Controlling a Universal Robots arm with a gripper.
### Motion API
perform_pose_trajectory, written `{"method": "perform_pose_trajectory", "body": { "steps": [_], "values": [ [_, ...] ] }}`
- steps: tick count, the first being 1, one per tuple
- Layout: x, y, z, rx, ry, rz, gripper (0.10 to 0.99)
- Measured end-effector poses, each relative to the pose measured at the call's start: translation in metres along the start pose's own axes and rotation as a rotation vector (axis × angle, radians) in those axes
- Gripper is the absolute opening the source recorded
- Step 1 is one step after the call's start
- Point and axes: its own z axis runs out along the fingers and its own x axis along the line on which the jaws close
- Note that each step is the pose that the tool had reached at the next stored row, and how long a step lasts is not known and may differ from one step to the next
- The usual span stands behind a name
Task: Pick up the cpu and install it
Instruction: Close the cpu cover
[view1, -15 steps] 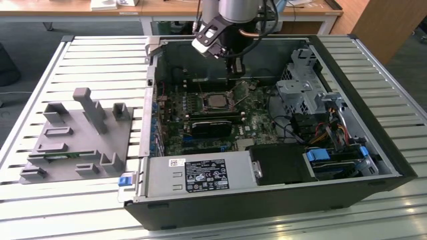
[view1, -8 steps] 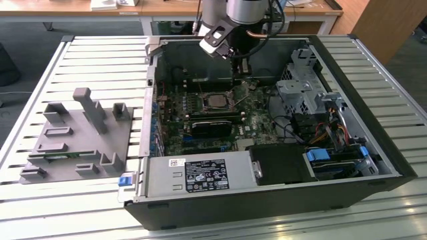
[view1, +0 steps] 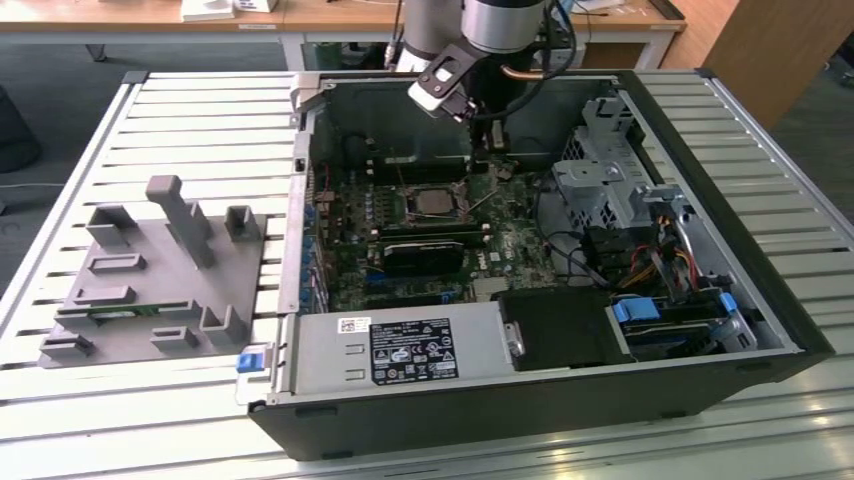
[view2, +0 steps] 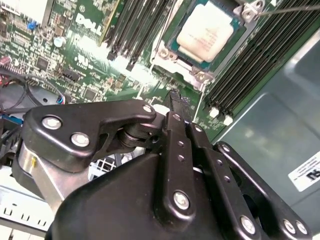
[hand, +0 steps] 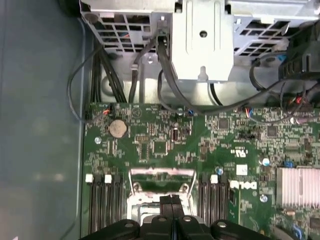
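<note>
exterior view, cpu (view1: 437, 203) in socket (view1: 408, 197), gripper (view1: 483, 170) (closed, empty) near it

Arm (view1: 501, 25): silver-grey tube sections, dark joint band. Wrist: white-and-black camera block (view1: 441, 85), dark cable (view1: 550, 62) looped beside. Gripper (view2: 177, 100): matte black linkage plates, rounded knuckles, silver round-head screws (view2: 181, 199) at pivots. Slim black fingers (hand: 166, 202).

Slatted metal table (view1: 160, 120) w/ wooden desks (view1: 347, 15) behind, grey floor (view1: 187, 55).
</note>
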Motion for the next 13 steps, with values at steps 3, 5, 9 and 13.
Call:
{"method": "perform_pose_trajectory", "body": {
  "steps": [3,5,9,13],
  "values": [
    [0.0010,0.0051,0.0013,0.000,-0.0002,0.000,0.106],
    [0.0021,0.0088,0.0019,0.000,-0.0007,0.000,0.106],
    [0.0029,0.0153,0.0025,0.000,-0.0006,-0.006,0.106],
    [0.0038,0.0216,0.0037,0.000,-0.0010,-0.007,0.106]
  ]
}}
